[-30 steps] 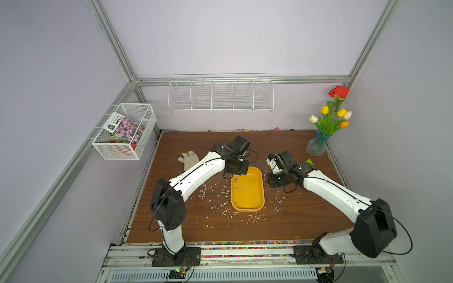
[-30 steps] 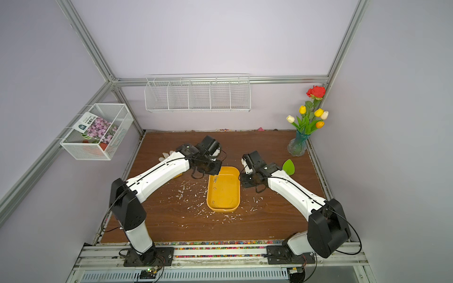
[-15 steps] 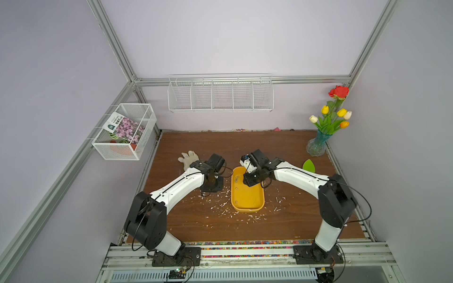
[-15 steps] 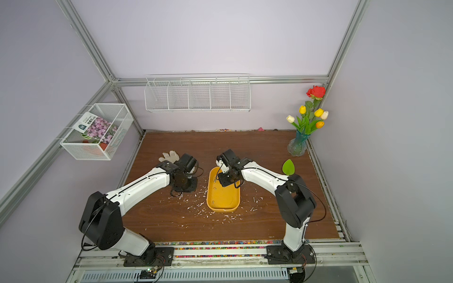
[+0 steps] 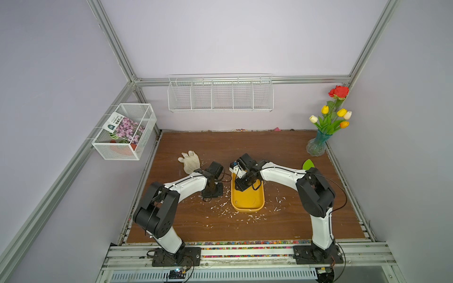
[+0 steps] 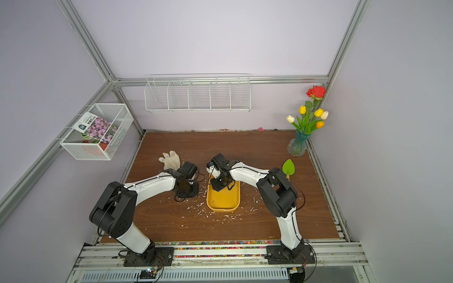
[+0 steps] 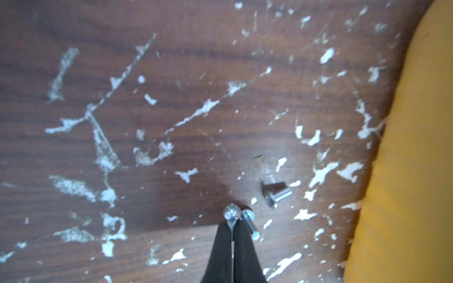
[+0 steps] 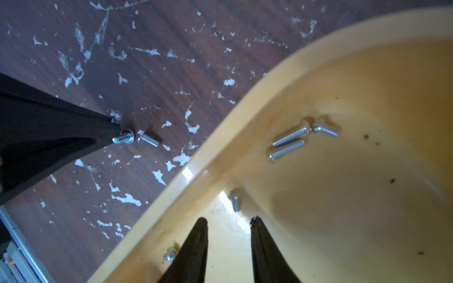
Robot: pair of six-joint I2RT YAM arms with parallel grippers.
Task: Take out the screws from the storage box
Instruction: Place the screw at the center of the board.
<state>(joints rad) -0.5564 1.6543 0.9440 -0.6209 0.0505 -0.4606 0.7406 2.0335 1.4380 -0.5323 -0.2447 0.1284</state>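
Tabletop [image 5: 245,147] of dark brown wood, flecked with white scraps [image 5: 221,204], carries a shallow yellow-orange plastic tray [image 5: 248,204] [image 6: 223,202] with rounded corners in both top views. The left gripper [image 5: 212,192] points down at the wood just beside the tray's left wall. The right gripper [image 5: 243,184] hangs over the tray's far end. One of the tiny silver-grey metal screws [image 5: 235,202] shows as a speck on the tray floor. A white fabric glove [image 5: 189,161] lies near the left arm, and a blue-green glass vase of tulips [image 5: 317,147] stands in the far right corner.

From the left wrist, the left gripper [image 7: 232,224] has its black fingers pressed together. They pinch a screw [image 7: 231,212] by its shank, with the head out past the tips. A second screw [image 7: 250,225] lies on the tabletop just beside the fingers and a third [image 7: 277,196] lies near it. The tray wall [image 7: 404,171] runs close by.

From the right wrist, the right gripper [image 8: 229,221] is inside the tray [image 8: 355,196] with its fingers spread and holding nothing. One screw [image 8: 234,199] lies just ahead of the gap. Another [image 8: 170,254] lies beside one finger, and three more [image 8: 285,149] cluster farther along the floor. Outside the wall, the left gripper [image 8: 115,127] tip meets the tabletop, with two loose screws [image 8: 147,139] beside it.
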